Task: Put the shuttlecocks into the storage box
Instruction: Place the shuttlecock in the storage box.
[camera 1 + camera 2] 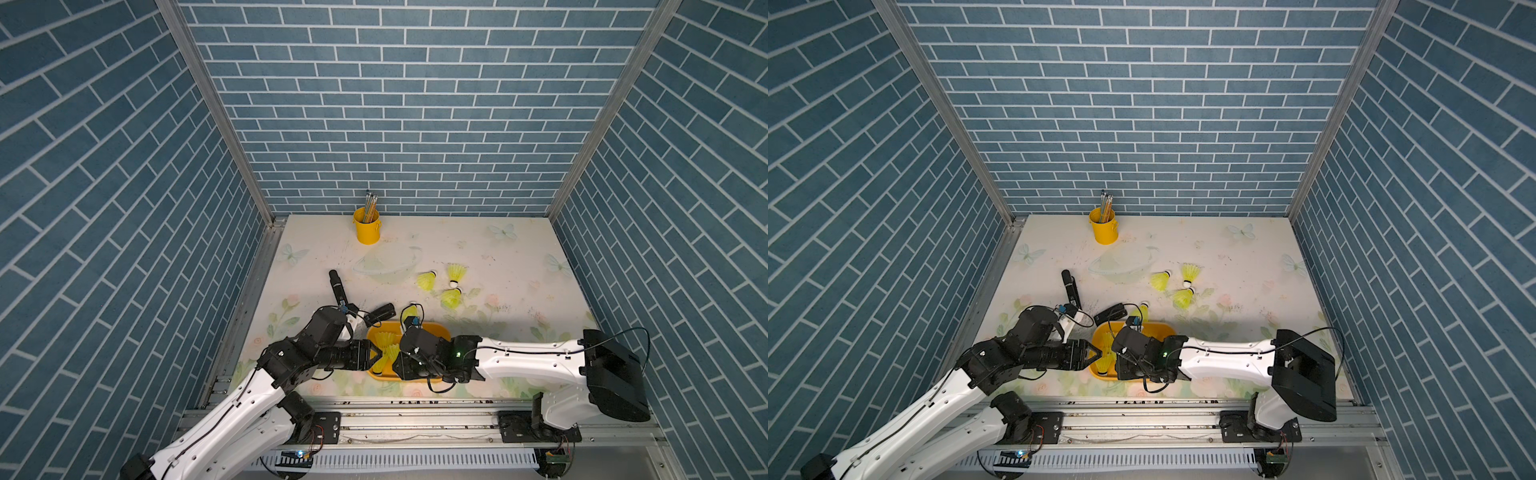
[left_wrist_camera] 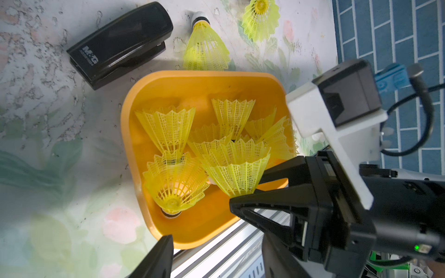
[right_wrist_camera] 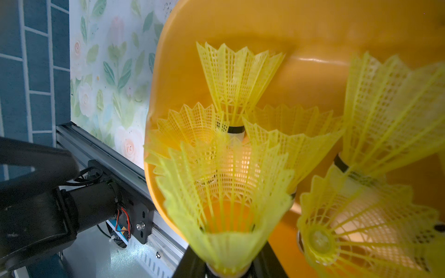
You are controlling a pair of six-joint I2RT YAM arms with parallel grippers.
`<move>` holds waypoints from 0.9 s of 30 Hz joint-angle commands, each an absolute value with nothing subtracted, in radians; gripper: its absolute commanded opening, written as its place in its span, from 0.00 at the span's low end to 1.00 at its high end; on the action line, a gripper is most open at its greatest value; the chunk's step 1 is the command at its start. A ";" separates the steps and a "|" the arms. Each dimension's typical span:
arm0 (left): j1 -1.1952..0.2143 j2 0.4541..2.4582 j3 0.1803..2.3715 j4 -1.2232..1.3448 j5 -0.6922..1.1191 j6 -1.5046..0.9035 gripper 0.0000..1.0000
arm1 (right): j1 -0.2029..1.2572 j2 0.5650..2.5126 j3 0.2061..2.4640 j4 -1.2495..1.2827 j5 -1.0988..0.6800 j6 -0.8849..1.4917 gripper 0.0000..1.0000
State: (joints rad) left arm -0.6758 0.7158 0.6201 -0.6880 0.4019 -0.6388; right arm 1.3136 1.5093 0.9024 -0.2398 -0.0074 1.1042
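The left gripper [image 1: 1098, 353] sits at the left rim of the orange storage box [image 2: 192, 81], jaws part open and holding nothing; a black stapler [image 2: 120, 45] lies just behind. Several shuttlecocks [image 2: 168, 127] lie heaped inside the box, and over them the right gripper [image 2: 248, 189] is clamped on the tip end of a held shuttlecock [image 2: 237, 168]. A stray shuttlecock [image 2: 204, 45] lies just beyond the far rim, and three loose shuttlecocks [image 1: 452, 298] rest farther right on the floral table [image 1: 519, 249], well apart from the box
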 commanded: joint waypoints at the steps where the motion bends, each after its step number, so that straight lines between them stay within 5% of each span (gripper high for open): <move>1: -0.683 0.701 0.599 -0.716 0.420 -0.621 0.65 | 1.319 1.529 0.929 -0.262 0.001 1.131 0.27; 7: -0.683 0.695 0.602 -0.706 0.416 -0.624 0.65 | 1.319 1.533 0.930 -0.268 0.002 1.131 0.29; 16: -0.683 0.708 0.606 -0.687 0.413 -0.625 0.65 | 1.319 1.532 0.938 -0.272 0.003 1.122 0.44; 27: -0.683 0.714 0.613 -0.680 0.408 -0.627 0.65 | 1.319 1.496 0.966 -0.327 0.031 1.105 0.46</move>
